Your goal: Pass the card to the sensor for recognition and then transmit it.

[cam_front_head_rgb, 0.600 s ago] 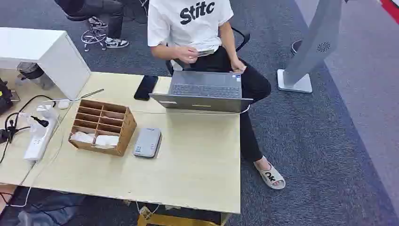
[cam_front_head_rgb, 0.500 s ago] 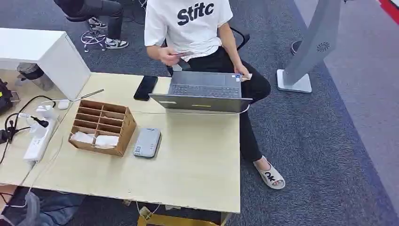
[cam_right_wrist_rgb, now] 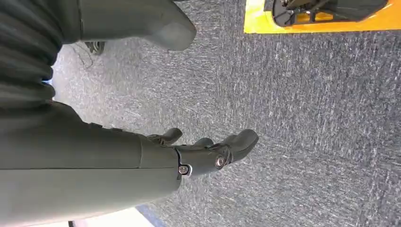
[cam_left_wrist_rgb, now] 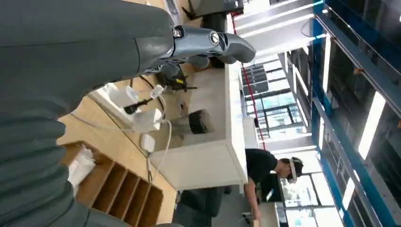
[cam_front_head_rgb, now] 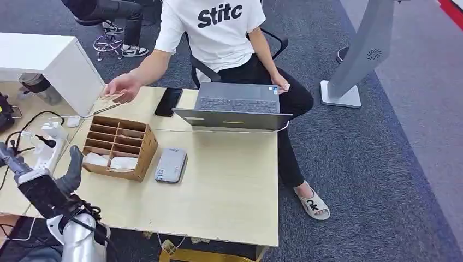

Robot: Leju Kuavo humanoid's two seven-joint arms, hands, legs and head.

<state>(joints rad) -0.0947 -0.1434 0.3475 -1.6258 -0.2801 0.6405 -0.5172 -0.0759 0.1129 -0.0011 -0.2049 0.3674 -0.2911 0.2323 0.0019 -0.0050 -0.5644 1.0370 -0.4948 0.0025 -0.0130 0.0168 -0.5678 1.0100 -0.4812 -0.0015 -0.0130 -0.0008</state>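
My left hand raised over tabletop's left front edge, fingers spread, holding nothing. Right hand hangs above carpet, fingers loosely apart, empty. Card, seemingly, in person's hand over rear-left tabletop, behind organizer. Sensor just beside organizer.

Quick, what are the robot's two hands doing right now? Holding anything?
Left hand: open, holding nothing, raised beside the wooden organizer.
Right hand: open, holding nothing, hanging over the carpet.

One laptop, one phone, one grey sensor box, one wooden organiser and one power strip are sitting on the counter; one person is holding one card.
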